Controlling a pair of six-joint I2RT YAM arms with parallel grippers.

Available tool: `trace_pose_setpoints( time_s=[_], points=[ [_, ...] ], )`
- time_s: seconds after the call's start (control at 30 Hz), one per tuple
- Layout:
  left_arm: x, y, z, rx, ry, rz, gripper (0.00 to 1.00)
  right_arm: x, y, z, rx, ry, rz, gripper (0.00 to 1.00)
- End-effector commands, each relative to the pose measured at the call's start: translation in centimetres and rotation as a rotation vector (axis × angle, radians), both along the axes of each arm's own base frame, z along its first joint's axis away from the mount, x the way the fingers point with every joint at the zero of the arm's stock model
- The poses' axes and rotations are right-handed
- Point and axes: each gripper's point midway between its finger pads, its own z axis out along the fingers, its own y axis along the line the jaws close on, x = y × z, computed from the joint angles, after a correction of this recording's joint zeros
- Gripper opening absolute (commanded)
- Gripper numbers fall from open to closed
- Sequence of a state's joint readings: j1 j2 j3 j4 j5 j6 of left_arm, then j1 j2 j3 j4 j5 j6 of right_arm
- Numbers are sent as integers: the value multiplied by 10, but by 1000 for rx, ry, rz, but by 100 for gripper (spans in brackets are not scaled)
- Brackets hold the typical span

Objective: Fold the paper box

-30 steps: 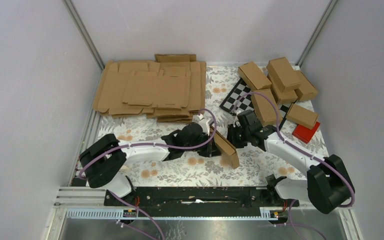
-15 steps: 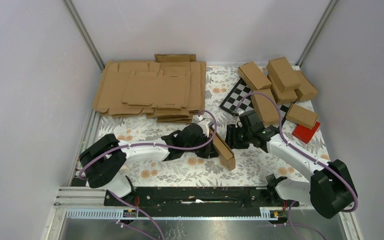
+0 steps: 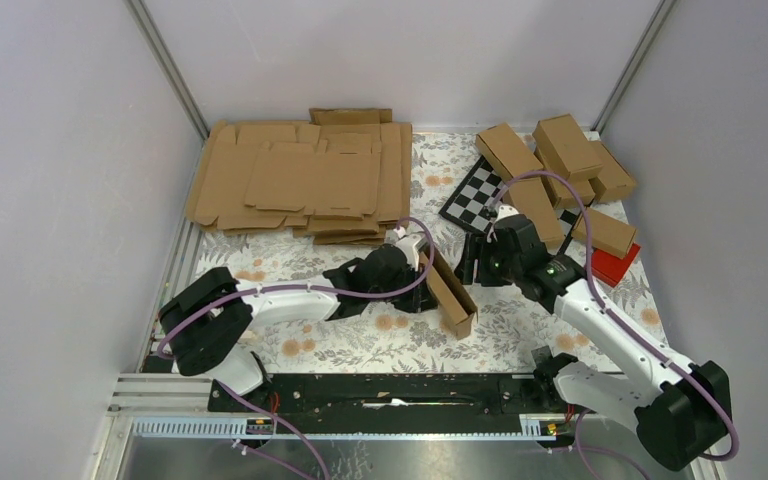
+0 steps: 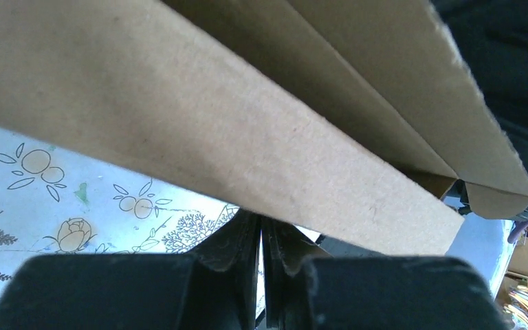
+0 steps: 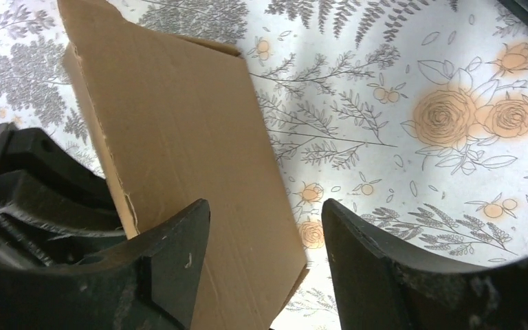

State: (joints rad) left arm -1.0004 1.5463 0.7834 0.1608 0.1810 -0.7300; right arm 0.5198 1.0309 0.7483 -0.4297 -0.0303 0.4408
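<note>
Now we hold the paper box (image 3: 450, 292) at mid-table with our left gripper (image 4: 261, 237) alone.
Our left jaws sit nearly closed, pinching a thin wall of the box, which stands tilted on its long edge on the flowered table (image 3: 340, 345). Our right gripper (image 5: 265, 216) hangs just right of the box, jaws wide, holding nothing. A stack of flat cardboard sheets (image 3: 300, 180) lies at the far left; folded cartons (image 3: 560, 150) sit at the far right.
</note>
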Motion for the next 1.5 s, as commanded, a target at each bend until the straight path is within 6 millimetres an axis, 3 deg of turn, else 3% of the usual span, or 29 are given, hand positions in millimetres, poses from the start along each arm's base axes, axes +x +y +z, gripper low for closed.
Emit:
trace_pose_setpoints(
  time_s=[0.0, 0.17, 0.37, 0.43, 0.63, 0.8, 1.07, 1.17, 1.3, 1.47],
  points=[
    [14, -14, 20, -47, -60, 6, 9, -11, 25, 28, 114, -25, 146, 69],
    [13, -16, 21, -53, -59, 0, 9, -34, 53, 39, 245, 53, 299, 72],
    [14, -20, 26, -67, -59, -3, 8, -53, 62, 36, 315, 123, 372, 98],
    [13, -22, 27, -78, -55, -9, 8, -56, 60, 30, 306, 147, 368, 100],
    [7, -37, 27, -143, -12, -53, 8, -59, 49, 8, 253, 206, 293, 100],
    [0, -46, 47, -247, -8, -88, 7, -57, 36, 6, 202, 195, 218, 96],
    [-16, -56, 77, -388, 45, -139, 7, -66, 54, 26, 321, 186, 303, 91],
    [-10, -47, 66, -322, 33, -87, 7, -61, 56, 27, 324, 181, 301, 85],
    [-6, -32, 47, -252, 40, -28, 6, -59, 51, 13, 258, 210, 300, 69],
    [-1, -28, 41, -235, 21, 1, 6, -57, 29, -4, 98, 241, 252, 72]
  ],
)
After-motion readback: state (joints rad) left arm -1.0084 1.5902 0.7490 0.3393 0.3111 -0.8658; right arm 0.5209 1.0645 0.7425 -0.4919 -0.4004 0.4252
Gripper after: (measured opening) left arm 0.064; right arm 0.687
